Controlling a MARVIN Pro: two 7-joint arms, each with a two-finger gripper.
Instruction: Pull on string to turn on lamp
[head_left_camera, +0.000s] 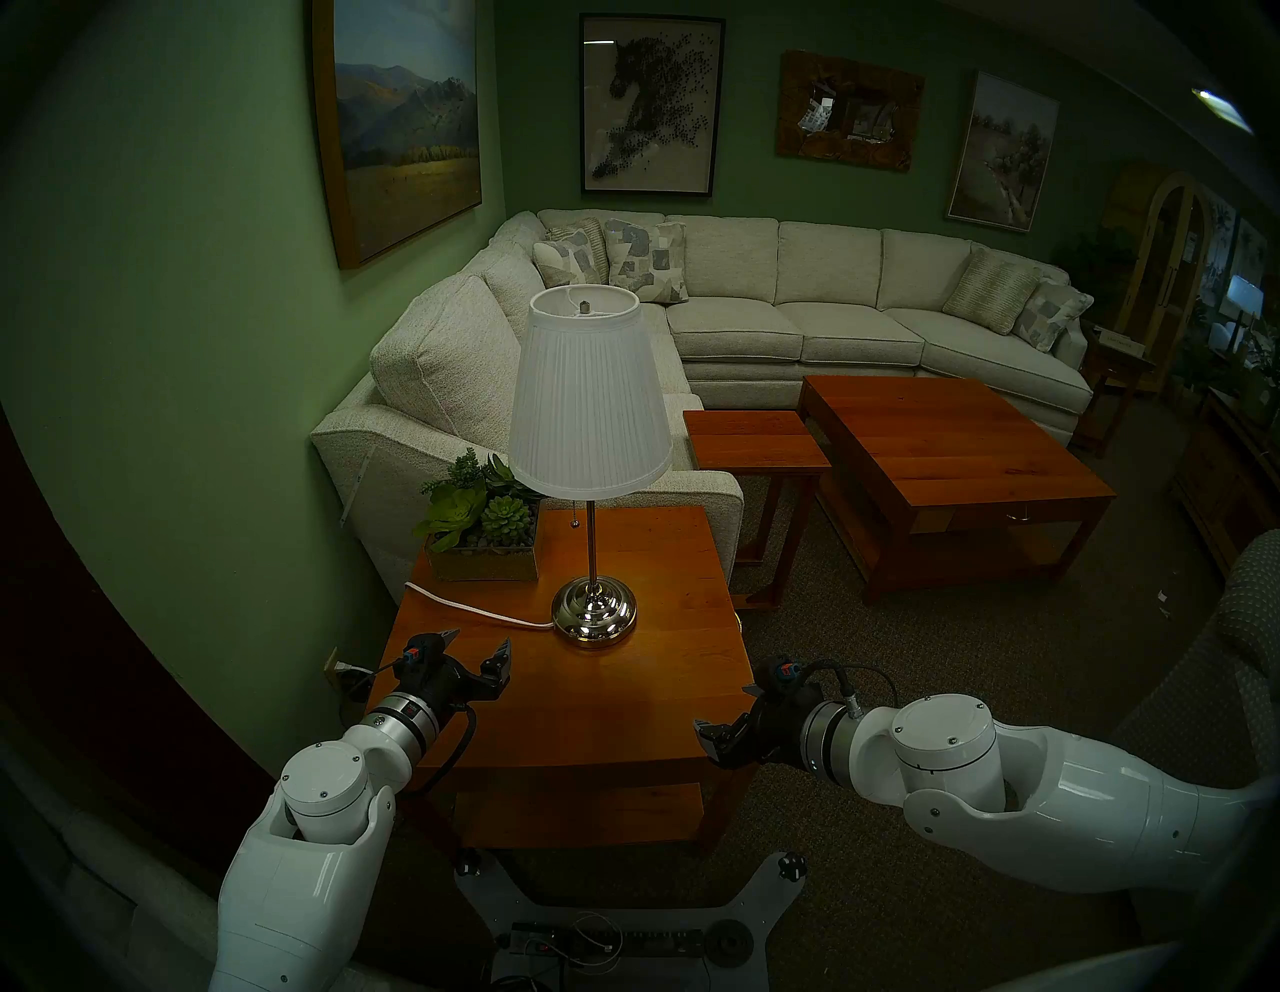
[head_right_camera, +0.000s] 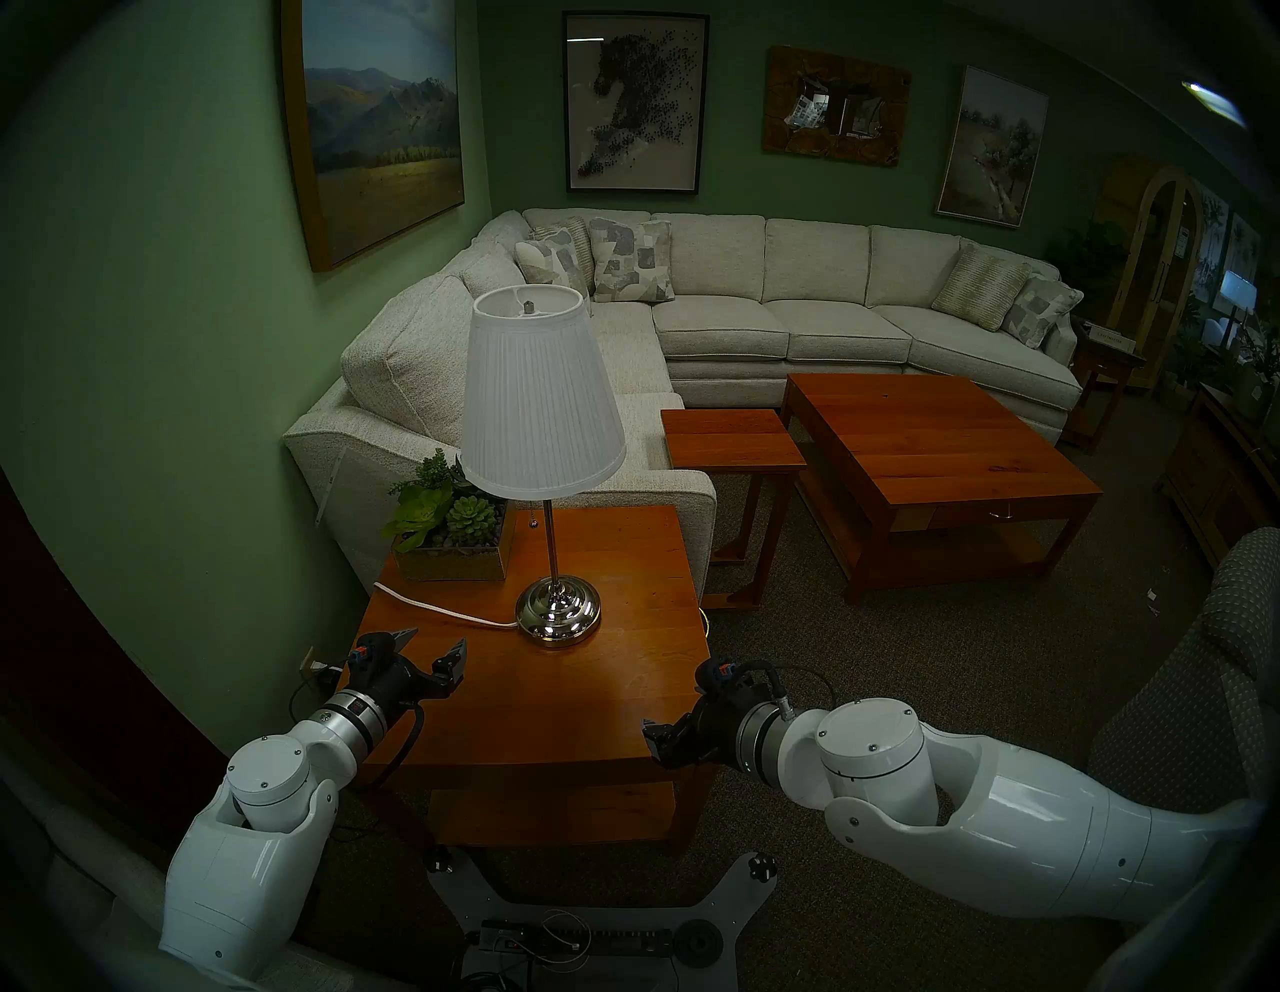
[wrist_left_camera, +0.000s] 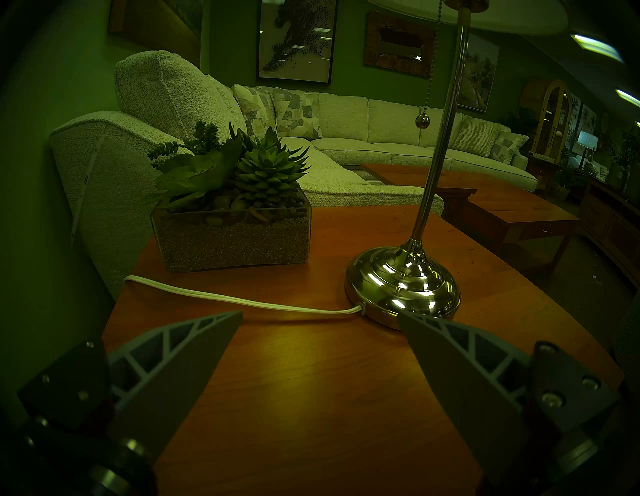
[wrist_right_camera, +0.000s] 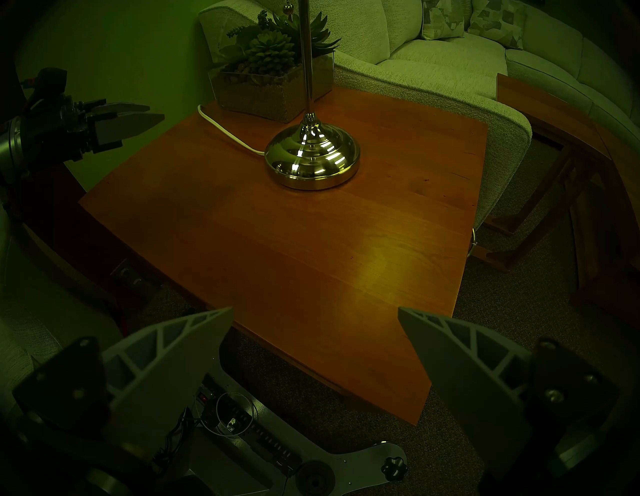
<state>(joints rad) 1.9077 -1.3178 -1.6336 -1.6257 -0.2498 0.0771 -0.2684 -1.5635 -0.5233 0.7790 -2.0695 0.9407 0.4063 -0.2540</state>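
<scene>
You have not touched the string yet, so by my reading the whole pull is still ahead of you; whether the bulb is lit is hard to tell in this dim room.

Nearest you, the right gripper (head_left_camera: 724, 713) hangs off the near right corner of the side table (head_left_camera: 623, 706), fingers spread and empty, its forearm reaching in from the right and pointing leftward. The left gripper (head_left_camera: 478, 648) hovers over the table's near left part, also spread wide with nothing between the fingers, and it points up-table toward the lamp (head_left_camera: 589, 388).

Just beyond it the white power cord (head_left_camera: 478, 609) runs to the lamp's chrome base; leave that alone. The string (wrist_left_camera: 431, 69) hangs from under the shade just left of the pole, its knob at about mid-pole height, to the right of the succulent planter (head_left_camera: 485, 540). It is well above and beyond your left gripper, so I judge that arm must rise and reach forward.
</scene>
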